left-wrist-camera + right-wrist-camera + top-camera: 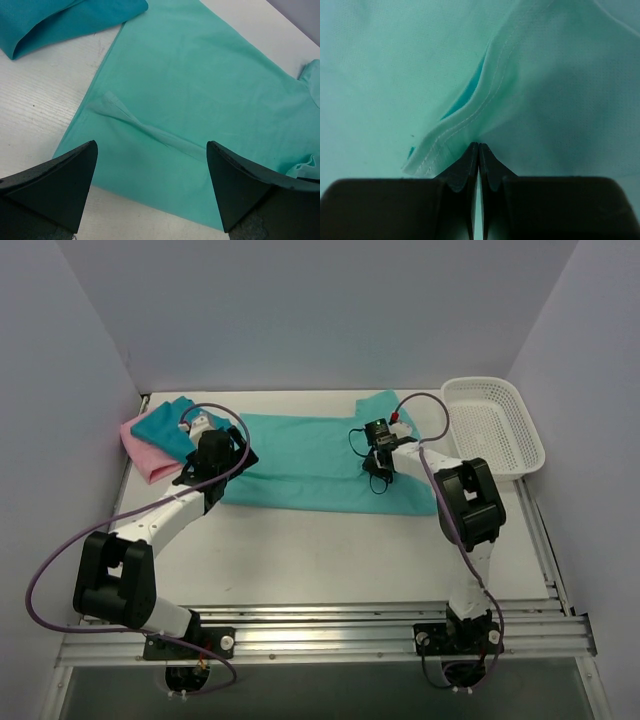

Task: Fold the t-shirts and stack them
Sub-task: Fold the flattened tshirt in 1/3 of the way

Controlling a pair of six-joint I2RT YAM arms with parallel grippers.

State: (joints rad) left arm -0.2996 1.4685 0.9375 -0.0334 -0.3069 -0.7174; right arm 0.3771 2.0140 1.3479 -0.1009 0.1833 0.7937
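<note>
Across the middle of the table (pixel 300 550) the sea-green t-shirt (pixel 300 465) lies spread flat. The right gripper (pixel 478 146) has its jaws pinched together on the shirt's stitched hem (pixel 465 117), right of centre. The left gripper (pixel 151 147) hangs with jaws wide over the shirt's left end. Far left, the teal-blue t-shirt (pixel 170 425) sits on the pink t-shirt (pixel 145 458).

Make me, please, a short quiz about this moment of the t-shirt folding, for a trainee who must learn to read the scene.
1. True or false: the left hand is open, and the right hand is shut on the sea-green t-shirt.
2. Where does the teal-blue t-shirt lie? A. on the pink t-shirt B. under the sea-green t-shirt C. in the right hand
3. Fill the gap: the white basket stands on the ___ arm's side.
Key: 1 true; 2 A; 3 right.
</note>
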